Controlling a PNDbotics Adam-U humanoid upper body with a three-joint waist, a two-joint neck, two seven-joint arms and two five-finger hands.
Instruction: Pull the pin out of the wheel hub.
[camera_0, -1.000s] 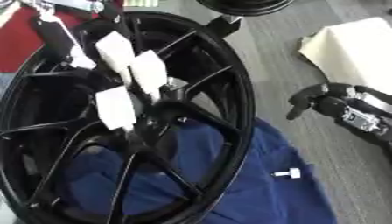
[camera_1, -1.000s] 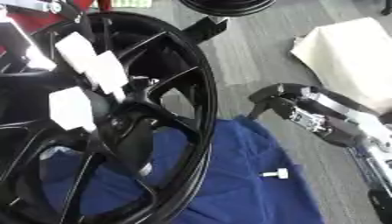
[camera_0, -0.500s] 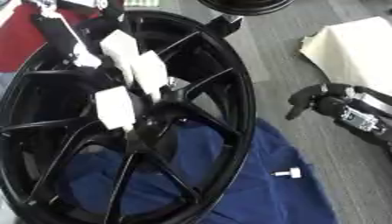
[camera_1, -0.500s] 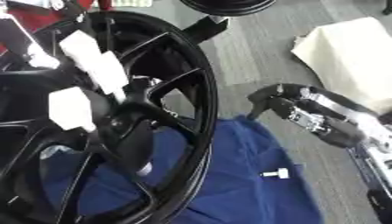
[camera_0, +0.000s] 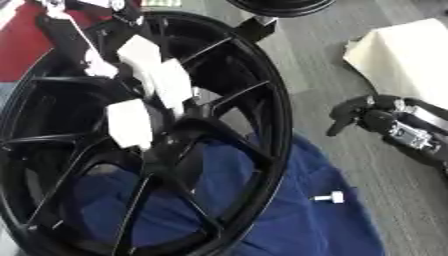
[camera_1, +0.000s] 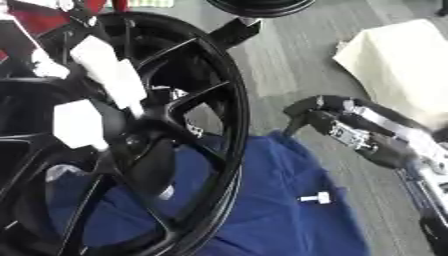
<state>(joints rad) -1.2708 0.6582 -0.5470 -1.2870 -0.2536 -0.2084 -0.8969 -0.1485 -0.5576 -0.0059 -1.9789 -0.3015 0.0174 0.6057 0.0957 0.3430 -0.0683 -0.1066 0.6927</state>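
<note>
The black wheel (camera_0: 149, 145) stands tilted over a blue cloth (camera_1: 262, 210) on the floor, probably to cushion it, a small white pin (camera_1: 315, 198) lies on the cloth beside the rim, and the right robot hand (camera_1: 337, 122) hovers nearby, curled, grasping nothing.

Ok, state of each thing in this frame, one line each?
Wheel: black, tilted on its rim over the blue cloth, white block-headed pins at the hub.
Pin: small, white, lying loose on the cloth, outside the wheel.
Cloth: blue, spread on the floor under the wheel.
Right hand: off the wheel, fingers curled, holding nothing.
Left hand: its fingers cannot be made out.
</note>
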